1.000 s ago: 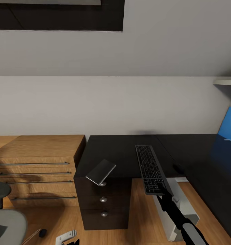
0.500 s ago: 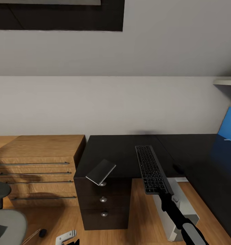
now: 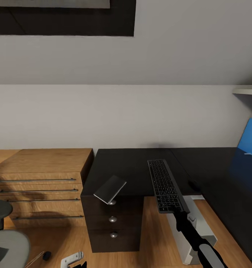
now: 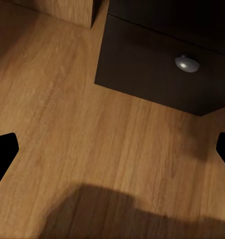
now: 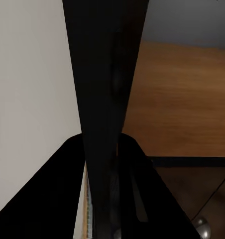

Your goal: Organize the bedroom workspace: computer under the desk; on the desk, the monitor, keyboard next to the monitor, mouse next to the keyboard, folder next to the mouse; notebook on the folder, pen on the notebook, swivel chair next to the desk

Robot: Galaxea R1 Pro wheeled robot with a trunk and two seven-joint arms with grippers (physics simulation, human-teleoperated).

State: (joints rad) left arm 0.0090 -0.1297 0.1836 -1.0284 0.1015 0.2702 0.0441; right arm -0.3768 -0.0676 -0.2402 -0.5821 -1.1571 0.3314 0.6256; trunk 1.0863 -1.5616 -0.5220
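One item looks mid-placement so far: the keyboard [image 3: 166, 185] is held up lengthwise above the black counter [image 3: 129, 167] with its near end hanging over the edge, and the right pincer [image 3: 177, 212] is pinching that end. In the right wrist view the dark slab of the keyboard [image 5: 105, 99] runs straight between the fingers, so I'd call it clamped on. The left pincer [image 4: 112, 149] is spread wide, just hanging over the wood floor [image 4: 92, 139] near the drawer unit [image 3: 113, 219].

What's sorted, I think: the computer [image 3: 196, 230] sits under the counter, light grey case poking out below the edge.

What's left is most of it. The swivel chair [image 3: 7, 242] is off at the lower left, well apart from the counter, with a bit of blue on the seat that's probably the folder. A small grey slab [image 3: 110, 188] overhangs the counter edge, can't tell what it is. Something blue [image 3: 250, 139] stands at the far right, maybe the monitor.
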